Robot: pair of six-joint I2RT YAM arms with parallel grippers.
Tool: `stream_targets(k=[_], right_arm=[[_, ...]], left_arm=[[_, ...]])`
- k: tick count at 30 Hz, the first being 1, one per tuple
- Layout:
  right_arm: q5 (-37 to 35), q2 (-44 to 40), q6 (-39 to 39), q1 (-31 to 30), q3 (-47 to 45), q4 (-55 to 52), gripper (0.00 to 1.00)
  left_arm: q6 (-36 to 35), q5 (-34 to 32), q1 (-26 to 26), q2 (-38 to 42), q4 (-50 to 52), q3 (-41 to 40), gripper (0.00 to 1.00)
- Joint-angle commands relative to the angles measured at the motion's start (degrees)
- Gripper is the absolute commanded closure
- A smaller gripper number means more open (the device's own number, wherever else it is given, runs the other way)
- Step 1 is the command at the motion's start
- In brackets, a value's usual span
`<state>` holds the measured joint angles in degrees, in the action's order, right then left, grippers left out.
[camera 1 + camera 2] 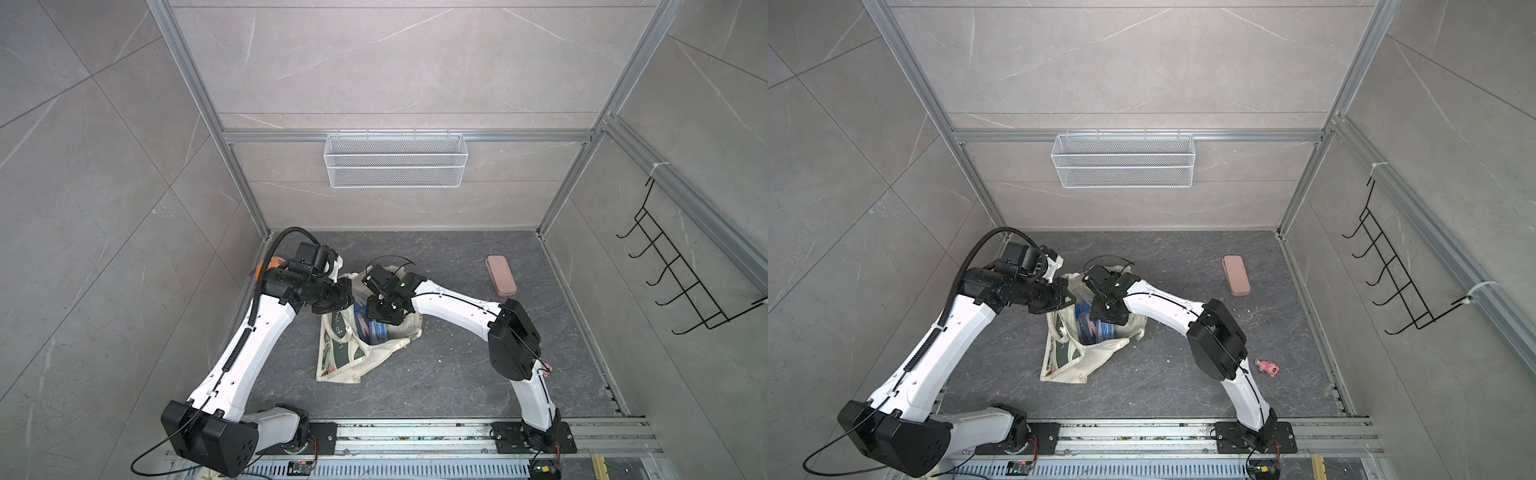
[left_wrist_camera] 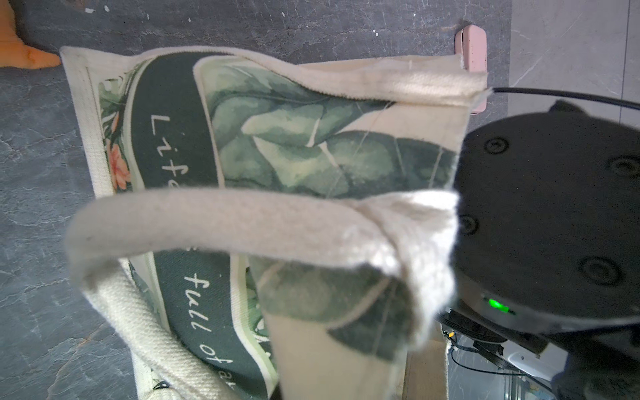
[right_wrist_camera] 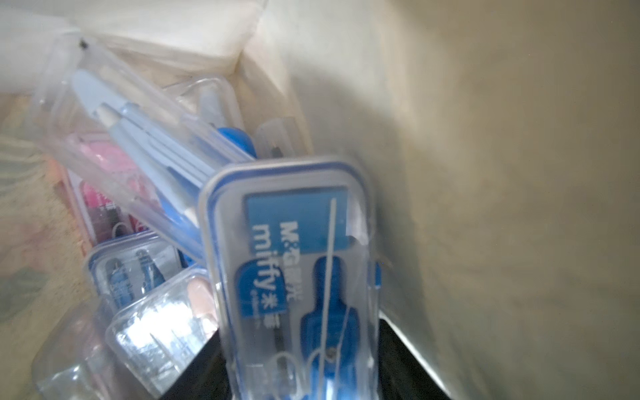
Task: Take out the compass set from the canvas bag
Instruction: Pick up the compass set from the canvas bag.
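The left claw [image 1: 346,302] clamped the canvas bag [image 1: 345,361] open so the right claw [image 3: 304,360] straddled the compass set [image 3: 294,263], grip uncertain.

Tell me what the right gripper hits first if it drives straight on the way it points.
The compass set case, clear with blue trim, inside the canvas bag: it stands between the fingers of the right gripper. Whether they touch it is unclear.
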<state>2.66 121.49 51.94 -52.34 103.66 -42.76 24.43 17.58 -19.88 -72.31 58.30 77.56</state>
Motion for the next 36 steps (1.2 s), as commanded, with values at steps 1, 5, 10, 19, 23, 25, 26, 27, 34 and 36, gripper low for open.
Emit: stream_targets(k=[1, 5, 10, 19, 23, 25, 26, 27, 34, 36], right_arm=[[1.76, -4.42, -4.09, 0.27, -1.11, 3.28, 0.47], [3.27, -6.91, -4.67, 0.25, -2.51, 5.32, 0.49], [4.34, -8.97, -4.60, 0.28, -3.30, 6.62, 0.51], [4.67, -11.01, -3.51, 0.34, -4.41, 8.65, 0.53], [5.42, -11.12, -2.56, 0.55, -4.75, 10.21, 0.53], [5.44, -11.10, -2.29, 0.56, -4.65, 10.42, 0.53], [5.44, -11.14, -2.20, 0.52, -4.68, 10.51, 0.54], [5.26, -11.27, -2.16, 0.59, -4.61, 10.42, 0.54], [4.74, -13.28, -2.27, 1.18, -7.15, 10.94, 0.54], [4.55, -13.74, -2.37, 1.37, -7.82, 11.02, 0.55]], left_arm=[[-1.94, 1.41, -0.23, 1.82, -1.09, 3.23, 1.00], [-5.29, -0.63, -0.25, 1.47, -1.09, 5.15, 1.00], [-10.97, -3.48, -0.20, 0.64, -2.82, 8.27, 1.00], [-25.06, -5.73, -0.26, -5.60, -6.10, 17.33, 1.00], [-30.79, -5.53, -0.16, -11.83, -2.29, 24.57, 1.00], [-32.39, -5.16, -0.16, -14.25, -0.68, 26.84, 1.00], [-32.47, -4.99, -0.16, -14.43, -1.11, 26.41, 1.00], [-32.17, -5.06, -0.16, -14.31, -1.78, 25.50, 1.00], [-28.20, -5.38, -0.07, -14.61, -1.64, 21.19, 1.00], [-26.89, -5.54, -0.07, -14.61, -1.82, 21.14, 1.00]])
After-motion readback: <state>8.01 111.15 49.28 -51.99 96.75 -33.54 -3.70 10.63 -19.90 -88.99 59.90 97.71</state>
